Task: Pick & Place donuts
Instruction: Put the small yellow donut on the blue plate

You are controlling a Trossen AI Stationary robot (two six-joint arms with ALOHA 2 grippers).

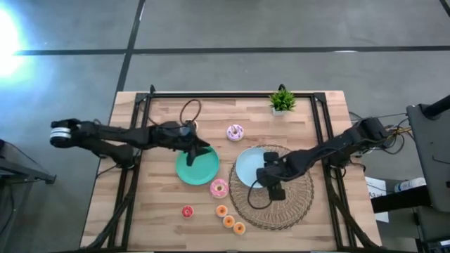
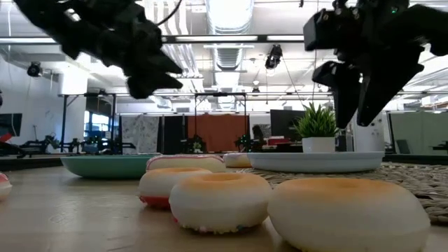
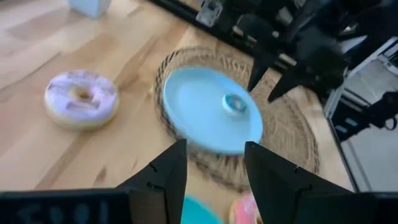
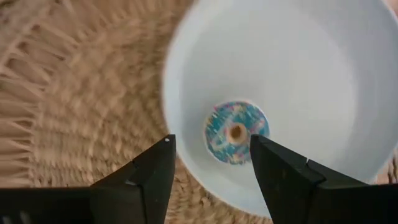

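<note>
My right gripper (image 1: pixel 273 184) (image 4: pixel 211 140) hangs open above the near side of the light-blue plate (image 1: pixel 249 167), fingers pointing down. A tiny blue-frosted donut (image 4: pixel 236 132) lies flat in that plate, just beyond the fingertips. My left gripper (image 1: pixel 200 151) (image 3: pixel 214 146) is open over the far rim of the green plate (image 1: pixel 195 170). One lavender-frosted donut (image 1: pixel 235 131) rests on the wood toward the far edge, a pink one (image 1: pixel 219 187) near the green plate. A red ring (image 1: pixel 188 211) and three orange ones (image 1: pixel 228 221) lie near the front. No dark brown donut shows.
The blue plate sits on a round woven mat (image 1: pixel 288 204). A small potted plant (image 1: pixel 283 100) stands at the far edge, and a cable loop (image 1: pixel 190 111) lies far left. A dark frame (image 1: pixel 320 126) borders the table. Bare wood lies at the near left.
</note>
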